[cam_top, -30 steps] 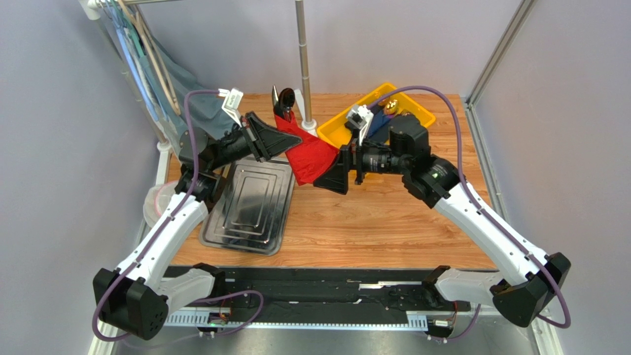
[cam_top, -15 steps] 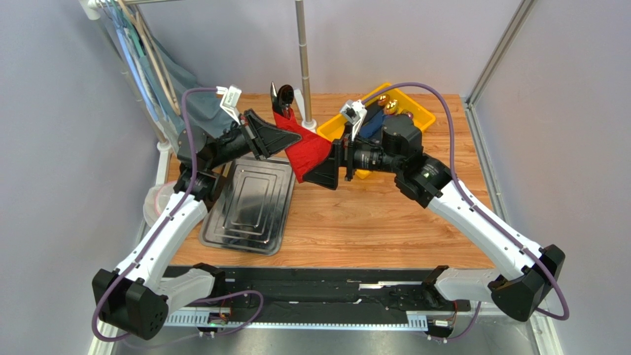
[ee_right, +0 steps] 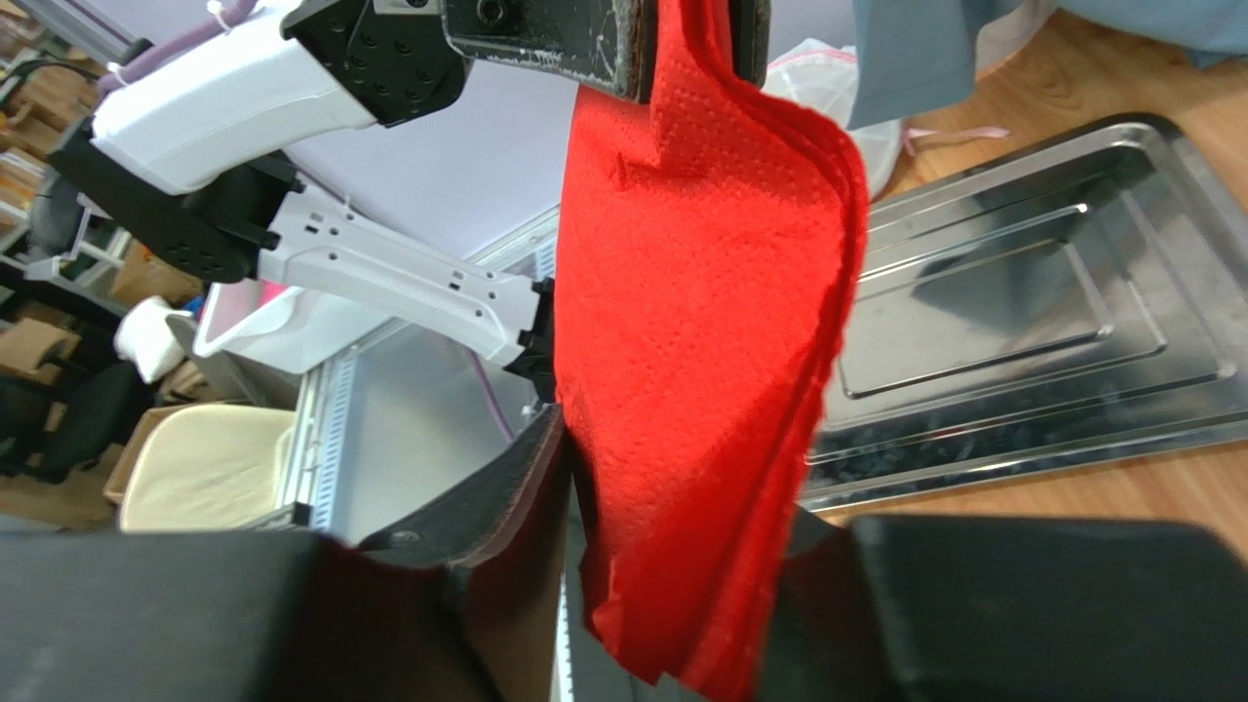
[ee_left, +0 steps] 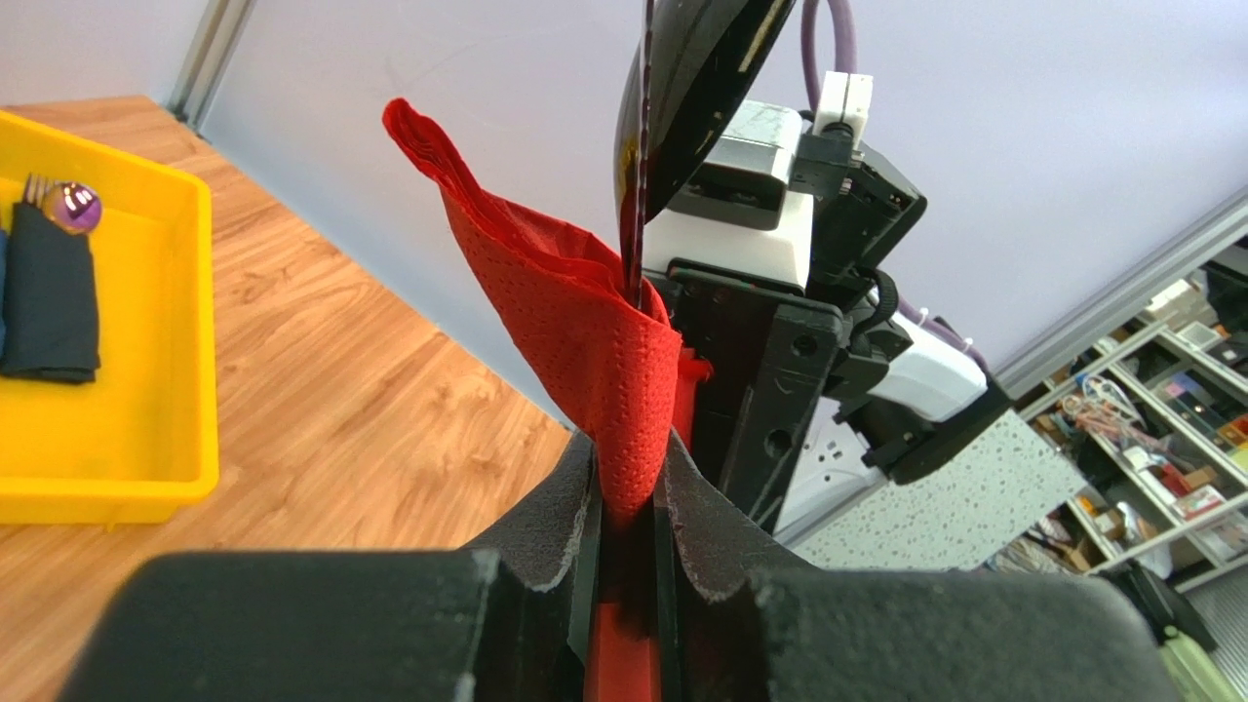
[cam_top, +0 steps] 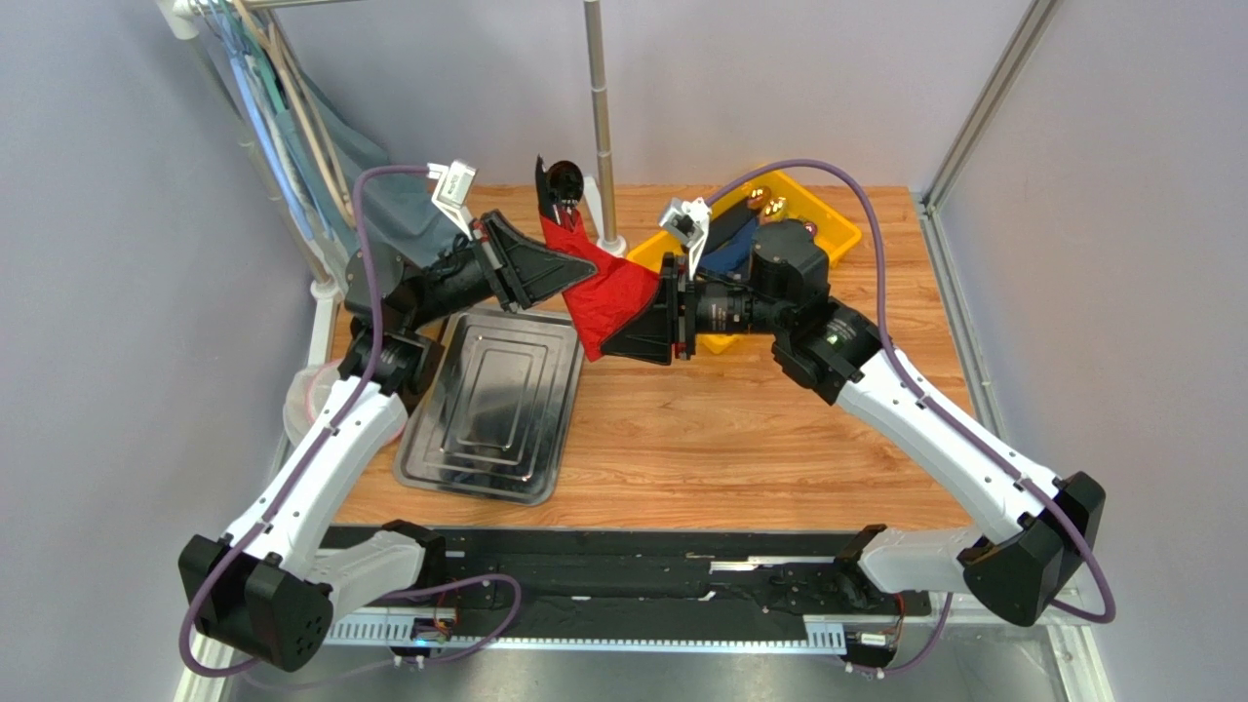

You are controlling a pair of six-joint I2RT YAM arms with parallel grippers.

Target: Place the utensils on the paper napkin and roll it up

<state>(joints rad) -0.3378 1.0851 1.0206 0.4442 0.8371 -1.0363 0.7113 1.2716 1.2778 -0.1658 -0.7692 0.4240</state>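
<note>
- Bench (cam_top: 762,439): wood top. It lies below both pincers, which hang in the air above its far half.
- Steel tray (cam_top: 498,402): flat on the bench, below the left pincer (cam_top: 586,268) and on its near side. In the right wrist view it shows beyond the right pincer (ee_right: 674,585), past the hanging paper.
- Yellow bin (cam_top: 821,220): on the bench behind the right pincer, toward the far right corner.
- Red napkin (cam_top: 608,300): off the bench, stretched between the two pincers and bunched into loose folds. Its upper part is at the left pincer, its lower edge at the right one.
- Left pincer: clenched on a fold of the red napkin, with the foam pads (ee_left: 564,519) pressed to either side of the paper.
- Right pincer: just beside the left one and facing it. It is still closing on the lower part of the red napkin, with the fingers (ee_right: 498,505) not yet clamped on the paper.
- Spoon (ee_left: 696,73): black. The bowl stands up above the left pincer and the thin handle runs down into the napkin fold. Cannot tell whether the pads grip the handle as well.
- Dark roll (ee_left: 47,300): lies in the yellow bin, well apart from the left pincer, with a purple head at its top end.
</note>
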